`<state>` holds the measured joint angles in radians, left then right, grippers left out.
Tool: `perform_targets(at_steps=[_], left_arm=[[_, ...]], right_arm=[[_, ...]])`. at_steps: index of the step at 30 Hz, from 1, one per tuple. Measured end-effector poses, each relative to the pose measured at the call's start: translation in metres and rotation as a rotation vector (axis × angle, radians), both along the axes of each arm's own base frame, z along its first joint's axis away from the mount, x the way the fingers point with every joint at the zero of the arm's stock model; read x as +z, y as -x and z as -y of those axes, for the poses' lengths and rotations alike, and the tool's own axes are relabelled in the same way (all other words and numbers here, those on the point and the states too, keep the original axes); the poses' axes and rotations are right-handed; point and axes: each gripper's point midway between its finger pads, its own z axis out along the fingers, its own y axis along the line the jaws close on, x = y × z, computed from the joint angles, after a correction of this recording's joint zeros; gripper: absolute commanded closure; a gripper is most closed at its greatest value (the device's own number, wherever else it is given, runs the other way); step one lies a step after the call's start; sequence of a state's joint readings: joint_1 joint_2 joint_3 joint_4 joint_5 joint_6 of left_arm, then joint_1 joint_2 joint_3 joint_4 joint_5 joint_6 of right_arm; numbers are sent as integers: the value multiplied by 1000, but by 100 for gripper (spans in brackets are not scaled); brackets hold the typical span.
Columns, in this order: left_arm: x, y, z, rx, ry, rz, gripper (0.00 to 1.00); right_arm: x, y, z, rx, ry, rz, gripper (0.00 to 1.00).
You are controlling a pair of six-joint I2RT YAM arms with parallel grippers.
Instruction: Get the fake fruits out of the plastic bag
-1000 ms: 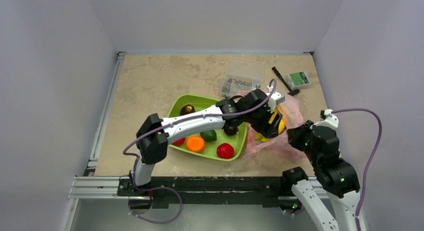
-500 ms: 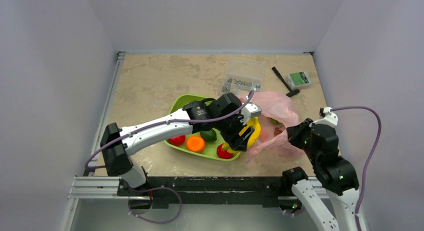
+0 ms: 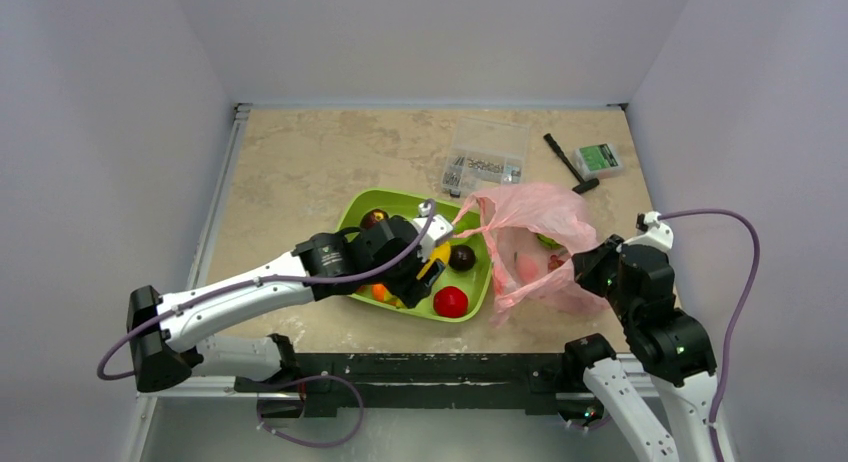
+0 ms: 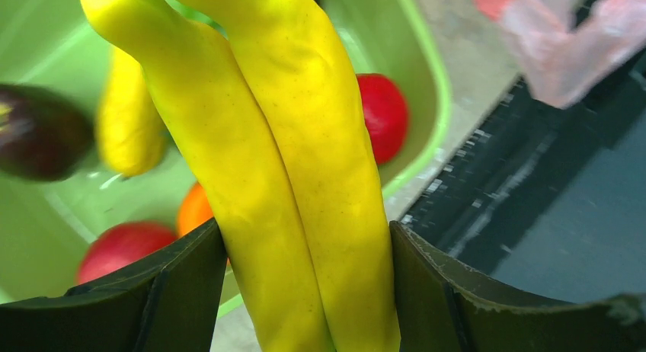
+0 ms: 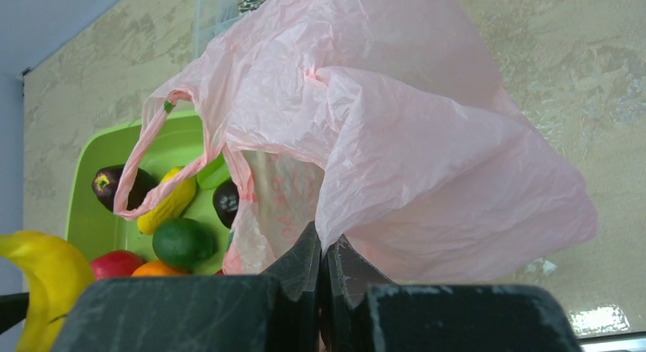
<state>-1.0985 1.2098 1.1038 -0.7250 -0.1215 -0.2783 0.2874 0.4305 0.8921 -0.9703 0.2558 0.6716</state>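
My left gripper [image 3: 425, 270] is shut on the yellow banana [image 4: 297, 177] and holds it over the green tray [image 3: 392, 199]. The banana also shows in the top view [image 3: 437, 255] and at the left edge of the right wrist view [image 5: 42, 272]. My right gripper [image 3: 592, 269] is shut on the near edge of the pink plastic bag [image 3: 535, 244], its jaws pinching the film [image 5: 396, 139] and holding the bag up. A lime-green fruit [image 3: 547, 241] and a reddish shape [image 3: 527, 268] show through the bag. One bag handle [image 5: 152, 150] hangs over the tray.
The tray holds red round fruits [image 3: 450, 301], an orange one [image 4: 194, 209], a stubby yellow fruit [image 5: 167, 202], a green fruit [image 5: 183, 243] and dark fruits [image 3: 462, 257]. A clear parts box [image 3: 487, 154], a black tool [image 3: 568, 163] and a small green-topped box [image 3: 599, 159] lie at the back.
My left gripper has carried the banana out of the bag and leftward over the tray, the arm drawing back. The bag now stands puffed up and open. The right gripper keeps its hold.
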Motion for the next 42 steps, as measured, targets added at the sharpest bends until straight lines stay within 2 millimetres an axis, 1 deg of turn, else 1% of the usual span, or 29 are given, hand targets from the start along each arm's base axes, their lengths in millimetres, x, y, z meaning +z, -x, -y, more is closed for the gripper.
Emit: perform_targets(at_steps=[2, 4, 6, 9, 12, 14, 15, 16, 18, 20, 22, 24, 27, 32, 33, 37, 39, 42], left_arm=[[-1, -17, -18, 92, -56, 77, 100], [-7, -32, -35, 174, -141, 137, 100], [-18, -49, -52, 249, -256, 195, 100], [-34, -66, -66, 299, -400, 244, 100], [-54, -80, -76, 310, -529, 254, 100], [-64, -88, -79, 311, -580, 233, 65], [-68, -92, -79, 312, -595, 218, 50], [-71, -95, -79, 311, -601, 204, 41], [-74, -101, -76, 320, -597, 179, 32], [-75, -104, -75, 331, -586, 165, 20], [-76, -101, -74, 333, -572, 145, 9], [-76, -97, -70, 325, -539, 123, 1], [-70, -85, -66, 310, -459, 85, 0], [-42, -71, -56, 288, -290, 49, 1], [-38, -68, -54, 283, -265, 41, 3], [-25, -58, -46, 253, -175, 8, 5], [-18, -54, -41, 237, -126, -9, 8], [-10, -48, -27, 197, -48, -37, 15]], right_arm=[[0, 0, 0, 2, 1, 0, 100], [1, -1, 0, 1, 1, 4, 100], [1, -1, -1, 3, 0, 6, 100], [2, -2, -1, 4, -1, 9, 100], [2, -2, -1, 5, -3, 12, 100], [3, -2, -1, 6, -3, 14, 100], [3, -2, -1, 6, -3, 14, 100], [3, -2, -1, 6, -4, 16, 100], [4, -1, -1, 6, -5, 19, 100], [4, -1, -1, 9, -4, 21, 100], [4, -1, -2, 12, -4, 20, 100], [4, 0, -3, 26, -1, 21, 100], [8, -1, -13, 88, -15, 38, 100], [23, -6, -31, 194, -27, 85, 100], [28, -7, -32, 205, -25, 93, 100], [56, -14, -45, 285, -27, 163, 100], [67, -14, -49, 315, -27, 195, 100], [73, -13, -52, 336, -25, 211, 100]])
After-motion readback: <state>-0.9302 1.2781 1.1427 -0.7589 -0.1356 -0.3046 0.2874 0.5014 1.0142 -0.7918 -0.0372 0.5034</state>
